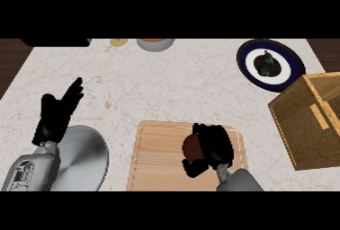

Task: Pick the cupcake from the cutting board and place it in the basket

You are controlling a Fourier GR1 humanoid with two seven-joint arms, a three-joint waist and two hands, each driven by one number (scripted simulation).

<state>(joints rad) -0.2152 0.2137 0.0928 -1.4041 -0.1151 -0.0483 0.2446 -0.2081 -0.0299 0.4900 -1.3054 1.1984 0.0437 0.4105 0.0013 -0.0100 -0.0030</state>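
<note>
Brown cupcake sits on the wooden cutting board, enclosed by the right hand, whose fingers curl around it from the right. Basket stands well apart, right. Left hand rests open, fingers straight, left of the board

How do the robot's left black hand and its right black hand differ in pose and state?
The left black hand has straight fingers and holds nothing; the right black hand curls round the brown cupcake. The left is beside the grey round plate; the right is over the wooden cutting board.
</note>
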